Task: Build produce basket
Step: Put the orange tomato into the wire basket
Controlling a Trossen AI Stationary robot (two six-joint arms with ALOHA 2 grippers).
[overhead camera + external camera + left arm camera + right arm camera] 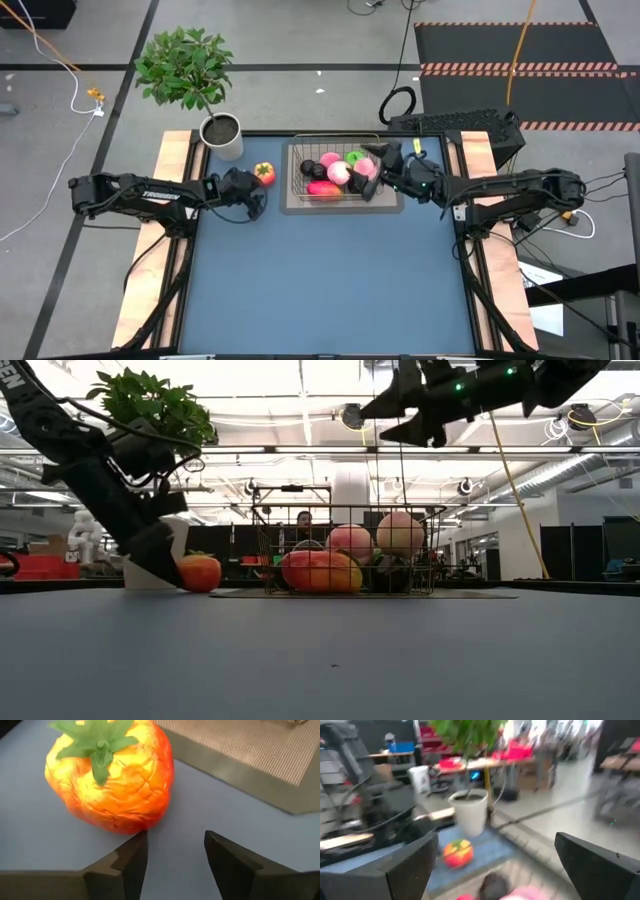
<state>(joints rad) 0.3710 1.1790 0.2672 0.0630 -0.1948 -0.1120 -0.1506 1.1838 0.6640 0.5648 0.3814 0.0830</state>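
Observation:
The orange-red fruit with a green top (265, 173) (112, 777) sits upright on the blue table, left of the basket. My left gripper (175, 837) (252, 196) is open and low at the table. It sits just near of the fruit, which lies off to one side of the gap between the fingers. The grey wire basket (335, 170) (350, 550) holds pink peaches (338, 172), a green apple (356, 157), a red-orange oval (322, 188) and dark round ones (310, 167). My right gripper (372, 175) (405, 415) (496, 842) hangs open and empty above the basket's right part. My left gripper has one fingertip (137, 845) right at the lower side of the orange-red fruit (132, 822), coming in low and slanting down from the near-left. I cannot tell whether it touches. The fruit rests on the table.
The basket stands on a grey mat (292, 205) (240, 765) at the far middle of the table. A white pot with a leafy plant (222, 135) (470, 812) stands at the far left corner, just beyond the fruit. The near half of the blue table (330, 290) holds nothing.

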